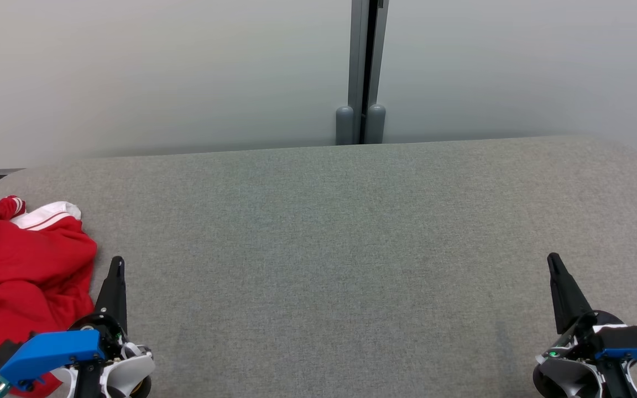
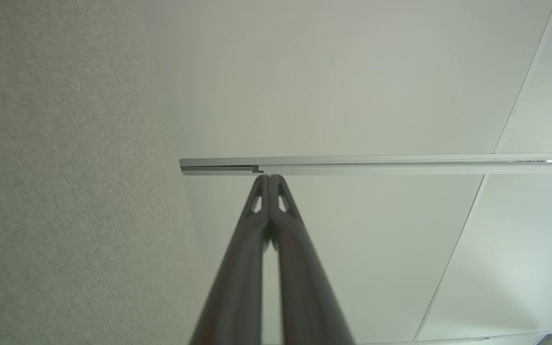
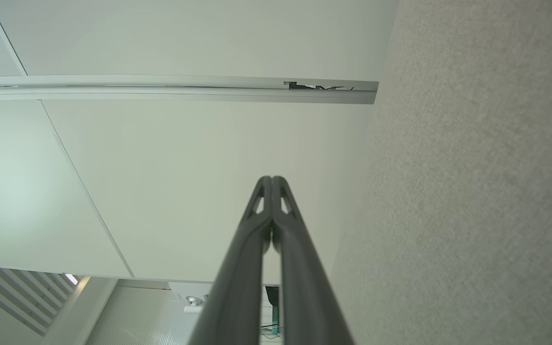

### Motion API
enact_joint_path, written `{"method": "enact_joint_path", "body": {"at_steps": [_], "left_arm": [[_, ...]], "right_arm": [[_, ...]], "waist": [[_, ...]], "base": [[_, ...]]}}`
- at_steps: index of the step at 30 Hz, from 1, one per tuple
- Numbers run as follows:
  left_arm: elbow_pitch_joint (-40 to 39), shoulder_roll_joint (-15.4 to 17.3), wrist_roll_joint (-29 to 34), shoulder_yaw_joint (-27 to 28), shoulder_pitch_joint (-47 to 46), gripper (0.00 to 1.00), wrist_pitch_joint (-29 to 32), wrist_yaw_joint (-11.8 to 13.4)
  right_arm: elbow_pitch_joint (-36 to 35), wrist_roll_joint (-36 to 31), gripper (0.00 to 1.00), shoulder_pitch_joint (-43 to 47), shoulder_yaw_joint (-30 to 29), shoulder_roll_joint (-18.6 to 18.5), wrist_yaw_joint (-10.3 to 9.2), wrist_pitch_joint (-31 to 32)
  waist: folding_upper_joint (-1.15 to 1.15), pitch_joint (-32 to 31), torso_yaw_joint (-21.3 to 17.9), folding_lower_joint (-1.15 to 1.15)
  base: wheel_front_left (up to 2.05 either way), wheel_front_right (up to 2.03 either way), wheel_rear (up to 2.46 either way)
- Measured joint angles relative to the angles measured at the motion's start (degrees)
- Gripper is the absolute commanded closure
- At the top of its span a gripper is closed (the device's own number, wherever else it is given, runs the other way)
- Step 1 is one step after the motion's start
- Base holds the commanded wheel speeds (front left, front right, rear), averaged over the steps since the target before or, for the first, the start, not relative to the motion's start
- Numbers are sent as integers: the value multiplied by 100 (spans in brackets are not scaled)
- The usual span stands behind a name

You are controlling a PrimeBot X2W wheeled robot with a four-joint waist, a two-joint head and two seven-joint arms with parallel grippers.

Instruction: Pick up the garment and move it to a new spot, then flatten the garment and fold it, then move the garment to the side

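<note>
- The garment (image 1: 20, 271) is red with white striped trim (image 1: 47, 215). It lies crumpled in a heap at the far left of the surface (image 1: 324, 249) and runs past the left edge of the head view, so its full extent cannot be told.
- The left tool (image 1: 117, 264) is clenched, fingers pressed together, grasping nothing. It stands just beside the garment's right edge, apart from the cloth, tips pointing to the far side.
- Step in hand, as judged: the pick-up is not yet begun, and the garment lies untouched.
- Recommendation: release the left tool before the approach, then turn it leftward and down onto the heap. Take a raised fold near the top rather than a flat layer, so the fingers close on cloth and not on the surface. A hold near the white striped trim would likely give a known edge for the later flattening.
- Risk: a single pinch on a bunched heap may lift one layer and drag the rest. Lift slowly and confirm the whole garment clears before carrying it across.
- The surface has a grey fabric covering and is bare between the two tools. Its centre is judged a suitable new spot, with room on all sides for spreading and folding.
- The right tool (image 1: 554, 261) is clenched and empty, at the lower right, well apart from the garment. It is best held clear until the garment reaches the centre, then brought in to take a second corner.
</note>
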Motion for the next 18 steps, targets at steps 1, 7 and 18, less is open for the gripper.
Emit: {"method": "enact_joint_path", "body": {"at_steps": [1,7,18], "left_arm": [[0,0,0,0,0,100,0,0],[0,0,0,0,0,100,0,0],[0,1,0,0,0,100,-1,0]], "right_arm": [[0,0,100,0,0,0,0,0],[0,0,100,0,0,0,0,0],[0,0,100,0,0,0,0,0]], "waist": [[0,0,0,0],[0,0,0,0],[0,0,0,0]], "base": [[0,0,0],[0,0,0],[0,0,0]]}}
